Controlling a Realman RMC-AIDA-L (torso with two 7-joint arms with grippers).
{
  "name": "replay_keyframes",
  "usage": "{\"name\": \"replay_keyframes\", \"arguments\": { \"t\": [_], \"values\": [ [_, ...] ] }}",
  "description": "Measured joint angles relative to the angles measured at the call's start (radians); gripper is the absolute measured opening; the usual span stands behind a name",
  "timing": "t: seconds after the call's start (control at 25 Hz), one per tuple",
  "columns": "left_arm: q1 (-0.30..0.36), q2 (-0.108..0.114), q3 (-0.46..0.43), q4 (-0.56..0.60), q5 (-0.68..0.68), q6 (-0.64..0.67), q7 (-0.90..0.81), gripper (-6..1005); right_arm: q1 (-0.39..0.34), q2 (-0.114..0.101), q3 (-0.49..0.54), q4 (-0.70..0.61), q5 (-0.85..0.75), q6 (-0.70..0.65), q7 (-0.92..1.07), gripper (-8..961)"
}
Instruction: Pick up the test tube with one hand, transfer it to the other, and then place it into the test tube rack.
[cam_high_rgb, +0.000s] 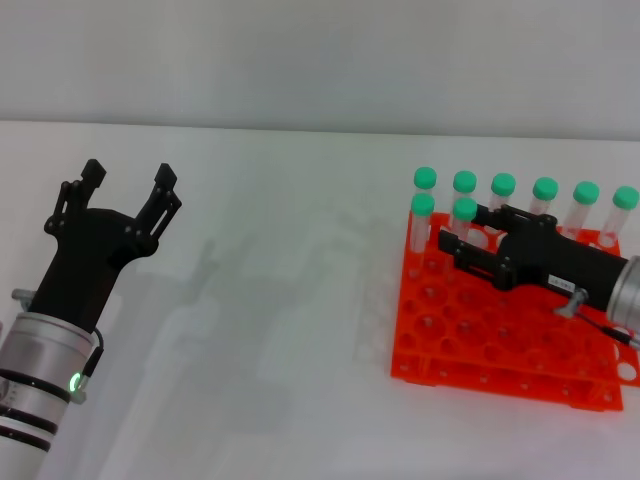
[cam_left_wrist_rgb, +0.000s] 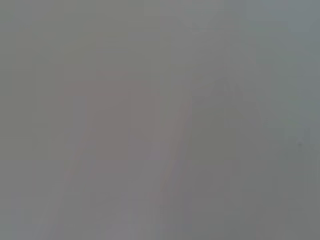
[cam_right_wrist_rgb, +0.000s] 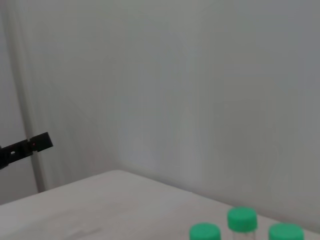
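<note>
The orange test tube rack stands on the white table at the right and holds several green-capped tubes along its far rows. My right gripper reaches over the rack from the right. Its black fingers lie on either side of one test tube, which stands upright in the second row; the jaws look wider than the tube. Green caps show low in the right wrist view. My left gripper is open and empty at the far left, above the table. The left wrist view shows only blank grey.
A second tube stands just left of the one between the fingers. Several more tubes line the rack's back row. A wall lies behind the table. A left gripper finger shows far off in the right wrist view.
</note>
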Motion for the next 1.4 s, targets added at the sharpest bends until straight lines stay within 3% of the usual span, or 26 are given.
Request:
{"name": "replay_keyframes", "arguments": {
  "t": [0.32, 0.6, 0.76, 1.12, 1.28, 1.4],
  "values": [
    [-0.004, 0.001, -0.003, -0.010, 0.000, 0.000, 0.000, 884, -0.096, -0.010, 0.012, -0.035, 0.004, 0.056, 0.045, 659],
    [-0.014, 0.001, 0.002, -0.010, 0.000, 0.000, 0.000, 884, -0.287, -0.017, 0.050, -0.106, 0.155, 0.075, 0.022, 661],
    [-0.014, 0.001, 0.002, -0.012, 0.000, 0.000, 0.000, 884, -0.362, -0.015, 0.225, -0.063, 0.257, 0.052, -0.080, 663],
    [-0.034, 0.001, 0.002, -0.022, 0.000, -0.004, 0.000, 884, -0.351, -0.006, 0.588, 0.160, 0.326, 0.056, -0.582, 666],
    [-0.047, 0.000, -0.007, -0.023, -0.026, -0.045, -0.026, 884, -0.339, -0.006, 0.639, 0.179, 0.327, 0.040, -0.592, 667],
    [-0.054, 0.000, -0.007, -0.021, -0.039, -0.062, -0.034, 884, -0.335, -0.005, 0.660, 0.184, 0.328, 0.041, -0.593, 767]
  ]
}}
